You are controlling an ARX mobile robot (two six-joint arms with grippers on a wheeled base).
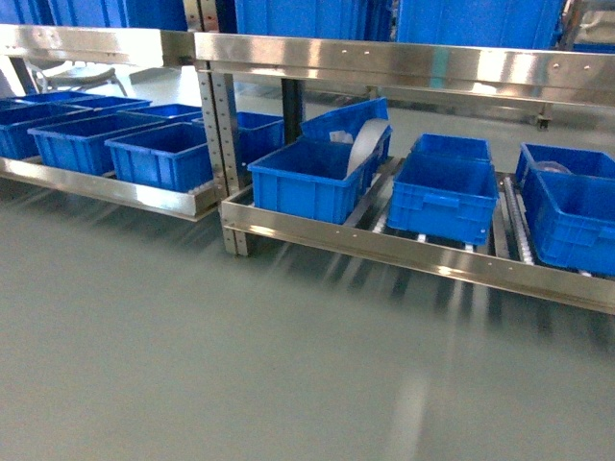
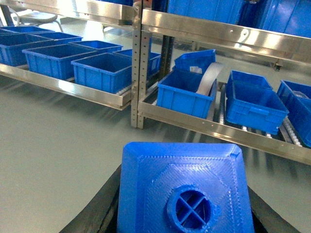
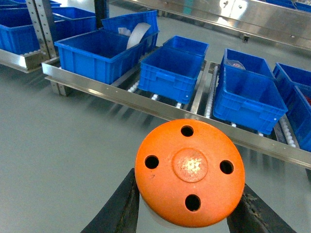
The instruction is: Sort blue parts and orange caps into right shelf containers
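Observation:
In the left wrist view my left gripper [image 2: 184,213] is shut on a blue part [image 2: 184,189], its round stud facing the camera, with black fingers [image 2: 104,208] on either side. In the right wrist view my right gripper [image 3: 187,213] is shut on an orange cap [image 3: 189,172], whose flat top with dark holes faces the camera. Both are held above the floor, short of the shelf [image 1: 404,252]. The right shelf containers [image 1: 312,178] [image 1: 442,197] [image 1: 572,216] stand in a row on the shelf rollers. Neither gripper shows in the head view.
The leftmost right-shelf crate holds a curved white strip [image 1: 365,144], and a tilted blue crate [image 1: 351,120] leans behind it. A left shelf section carries several more blue crates [image 1: 159,154]. A steel upright [image 1: 219,125] divides the sections under an upper rail [image 1: 404,58]. Grey floor [image 1: 240,365] lies in front.

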